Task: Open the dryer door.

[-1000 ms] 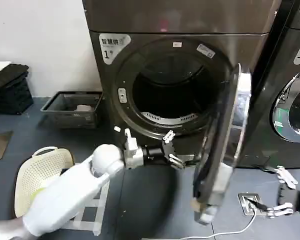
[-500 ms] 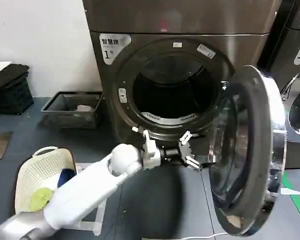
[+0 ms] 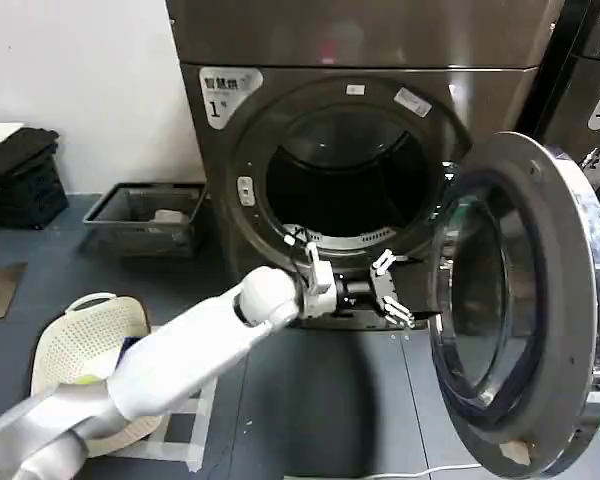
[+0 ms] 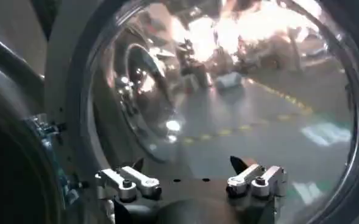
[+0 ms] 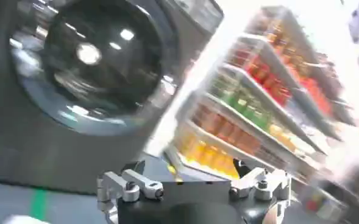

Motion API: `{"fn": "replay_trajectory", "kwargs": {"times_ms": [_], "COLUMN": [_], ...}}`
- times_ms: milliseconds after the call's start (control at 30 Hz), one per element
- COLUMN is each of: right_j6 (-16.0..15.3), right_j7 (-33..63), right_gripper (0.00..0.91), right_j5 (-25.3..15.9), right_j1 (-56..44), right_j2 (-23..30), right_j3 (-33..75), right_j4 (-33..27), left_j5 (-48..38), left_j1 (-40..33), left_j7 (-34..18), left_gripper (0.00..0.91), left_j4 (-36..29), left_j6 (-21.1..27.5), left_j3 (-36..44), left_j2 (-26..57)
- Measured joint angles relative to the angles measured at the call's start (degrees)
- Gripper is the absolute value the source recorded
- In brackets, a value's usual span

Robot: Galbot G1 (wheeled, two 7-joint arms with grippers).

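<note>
With my left pincer (image 3: 392, 290) spread and holding nothing, reaching just inside the dryer door (image 3: 525, 310), I have pushed it from edge-on a second ago to wide open on the right, so the opening looks essentially done.

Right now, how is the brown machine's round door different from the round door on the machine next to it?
The dryer door is swung wide open, showing its inner side; the neighbour's door sits shut against its machine. The left gripper is open, right beside the dryer door's inner face; no gripper is at the neighbour's door. Both are round with dark glass inside a shiny ring.
</note>
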Motion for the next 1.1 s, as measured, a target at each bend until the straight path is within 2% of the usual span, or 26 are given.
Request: {"fn": "replay_trajectory", "kwargs": {"times_ms": [200, 367, 700, 1100], "right_j6": [-2.64, -5.42, -13.34, -16.38], "right_j7": [5.12, 8.33, 14.68, 16.76], "right_gripper": [0.907, 0.907, 0.907, 0.907], "right_j5": [-1.53, -2.45, -2.85, -3.04], "right_j1": [0.02, 0.14, 0.32, 0.72], "right_j2": [1.14, 2.37, 4.02, 5.22], "right_j3": [2.06, 3.29, 5.64, 7.67], "right_j4": [-4.61, -6.0, -6.49, -7.26], "left_j5": [0.15, 0.54, 1.65, 3.53], "left_j1": [-3.36, -4.89, -8.28, -9.75], "left_j7": [-0.15, -0.55, -0.83, -2.1], "left_gripper": [0.907, 0.907, 0.907, 0.907], "left_j4": [2.78, 4.7, 8.92, 12.57], "left_j6": [-1.19, -2.27, -4.38, -6.41], "left_j3": [1.73, 2.83, 5.84, 6.79], "left_j2": [-1.68, -3.6, -7.62, -11.46]}}
